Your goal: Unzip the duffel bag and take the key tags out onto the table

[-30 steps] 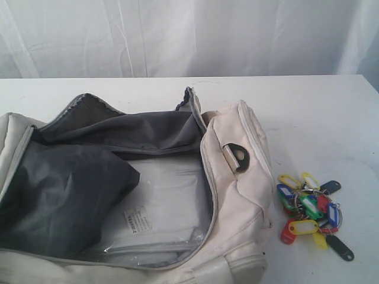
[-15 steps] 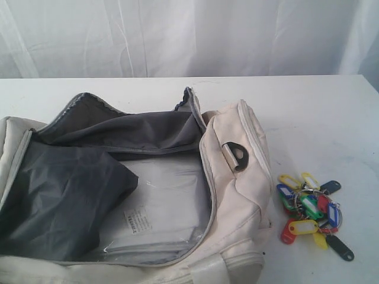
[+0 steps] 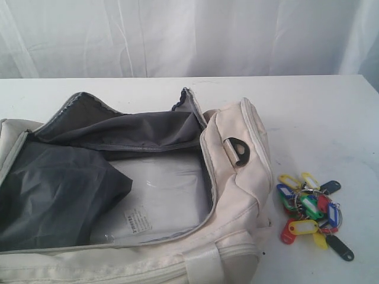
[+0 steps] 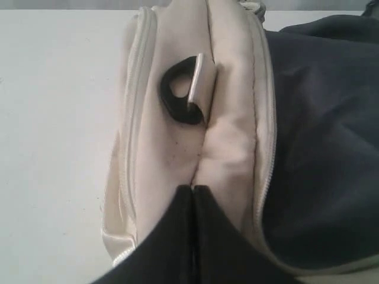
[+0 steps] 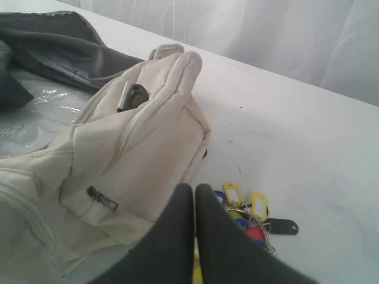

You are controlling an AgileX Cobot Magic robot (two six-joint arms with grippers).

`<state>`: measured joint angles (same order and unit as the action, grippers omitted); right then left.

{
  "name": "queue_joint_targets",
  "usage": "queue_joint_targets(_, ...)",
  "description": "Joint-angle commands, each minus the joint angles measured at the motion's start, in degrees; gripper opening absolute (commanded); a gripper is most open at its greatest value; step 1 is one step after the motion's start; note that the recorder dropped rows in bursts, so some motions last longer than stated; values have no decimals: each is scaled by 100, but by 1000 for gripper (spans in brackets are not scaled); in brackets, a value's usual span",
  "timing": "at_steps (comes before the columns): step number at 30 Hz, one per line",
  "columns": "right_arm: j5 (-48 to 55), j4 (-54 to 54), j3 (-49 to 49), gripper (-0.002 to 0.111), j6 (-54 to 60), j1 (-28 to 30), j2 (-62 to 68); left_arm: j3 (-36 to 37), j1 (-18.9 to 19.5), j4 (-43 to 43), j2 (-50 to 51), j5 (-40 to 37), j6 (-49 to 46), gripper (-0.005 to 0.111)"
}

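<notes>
With the duffel bag (image 3: 237, 171) unzipped and the key tags (image 3: 308, 210) laid on the bench (image 3: 320, 112), both jaws pressed together empty, only withdrawal is judged needed.

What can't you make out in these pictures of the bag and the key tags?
Exterior view: the duffel bag is cut off at the left and bottom picture edges.
Exterior view: the print on the white label inside is too small to read.
Exterior view: anything under the folded dark lining is hidden.
Right wrist view: some of the key tags sit behind the right gripper.
</notes>
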<state>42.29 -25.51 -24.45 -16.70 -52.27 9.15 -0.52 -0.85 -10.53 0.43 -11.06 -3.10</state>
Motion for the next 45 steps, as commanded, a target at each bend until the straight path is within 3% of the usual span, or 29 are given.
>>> queue_joint_targets(1, -14, -3, -16, 2, 37, 35, -43, 52, 20, 80, -43, -142, -69, 0)
queue_joint_targets(10, -14, -3, -16, 2, 37, 35, -43, 52, 20, 80, -43, -529, -1665, 0)
queue_joint_targets(45, -89, 25, -4, 2, -45, 47, -56, 52, 20, 72, -43, -529, -1628, 0)
